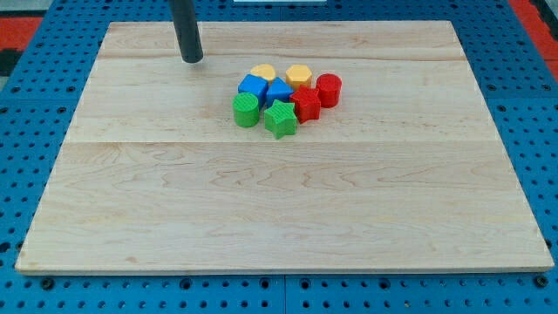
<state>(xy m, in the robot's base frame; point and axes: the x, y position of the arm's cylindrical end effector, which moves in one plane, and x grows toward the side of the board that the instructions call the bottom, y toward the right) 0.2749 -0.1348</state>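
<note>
Presently, camera view: my tip (192, 59) rests on the worktop (261, 209) near the view's top, touching no block. No gripper is fitted; the arm ends in a plain dark rod.

Toward the view's right and slightly below my tip sits a tight cluster:
- yellow block (262, 73) and yellow hexagonal block (299, 75);
- blue block (253, 86) and second blue block (279, 92);
- green cylinder (246, 111) and green star block (281, 119);
- red star block (306, 104) and red cylinder (329, 90).

The worktop is pale wood, lying on a blue perforated base (35, 113). No legible writing.
</note>
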